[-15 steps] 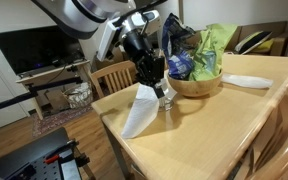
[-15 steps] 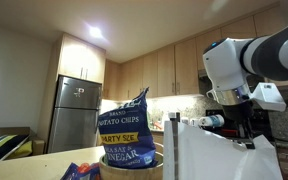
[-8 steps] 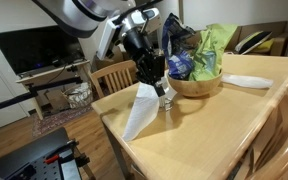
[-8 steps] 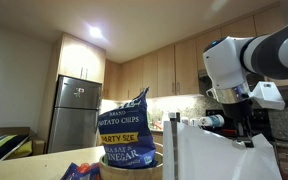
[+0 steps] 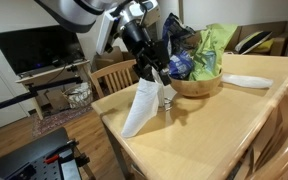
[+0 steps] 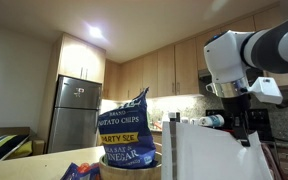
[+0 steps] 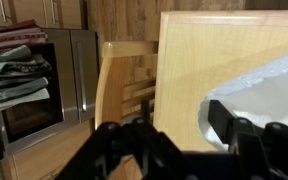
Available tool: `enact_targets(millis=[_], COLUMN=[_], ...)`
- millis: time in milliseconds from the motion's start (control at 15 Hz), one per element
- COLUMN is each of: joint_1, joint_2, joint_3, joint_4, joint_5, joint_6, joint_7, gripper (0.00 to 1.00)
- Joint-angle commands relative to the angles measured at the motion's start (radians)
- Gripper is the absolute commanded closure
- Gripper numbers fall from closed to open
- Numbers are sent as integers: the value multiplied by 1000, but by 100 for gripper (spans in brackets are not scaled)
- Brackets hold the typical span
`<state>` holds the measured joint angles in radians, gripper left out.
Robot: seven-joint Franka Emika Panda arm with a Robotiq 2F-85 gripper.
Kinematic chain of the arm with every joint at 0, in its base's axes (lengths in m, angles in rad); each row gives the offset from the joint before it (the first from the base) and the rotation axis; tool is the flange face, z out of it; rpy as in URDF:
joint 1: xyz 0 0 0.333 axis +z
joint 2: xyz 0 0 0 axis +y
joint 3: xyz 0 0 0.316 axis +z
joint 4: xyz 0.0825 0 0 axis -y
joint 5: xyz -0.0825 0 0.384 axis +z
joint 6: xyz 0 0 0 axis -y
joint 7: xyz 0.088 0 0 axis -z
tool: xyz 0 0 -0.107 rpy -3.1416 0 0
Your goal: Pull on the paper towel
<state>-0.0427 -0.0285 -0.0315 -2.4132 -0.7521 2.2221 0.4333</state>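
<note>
The paper towel (image 5: 139, 108) shows as a long white sheet that runs down to the wooden table (image 5: 214, 130), just inside its near-left edge. In an exterior view the paper towel (image 6: 216, 152) fills the lower right as a broad white sheet. My gripper (image 5: 153, 73) hangs just above the sheet's top end, next to the bowl. In the wrist view my gripper (image 7: 174, 135) stands open, with bare table wood between the black fingers (image 7: 229, 125). The crumpled white paper towel (image 7: 269, 85) lies by the right finger. The roll itself is not clearly visible.
A wooden bowl (image 5: 196, 84) with chip bags stands right behind the gripper, and a flat white napkin (image 5: 246, 81) lies further right. A wooden chair (image 5: 114, 76) stands at the table's left edge. A blue chip bag (image 6: 125, 122) rises from the bowl.
The jaws have opened and let go of the sheet. The gripper has lifted slightly, and the sheet stays on the table.
</note>
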Motion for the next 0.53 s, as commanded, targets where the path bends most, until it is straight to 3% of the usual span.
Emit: enact_targets(millis=[0, 133, 467], joint_1=[11, 24, 73], joint_2=[-88, -144, -303], joint_3=[10, 24, 81], joint_4=[-33, -48, -64], joint_5=[24, 26, 47], joint_6=[7, 15, 32], joint_7=[-60, -91, -156], gripper=[6, 0, 0])
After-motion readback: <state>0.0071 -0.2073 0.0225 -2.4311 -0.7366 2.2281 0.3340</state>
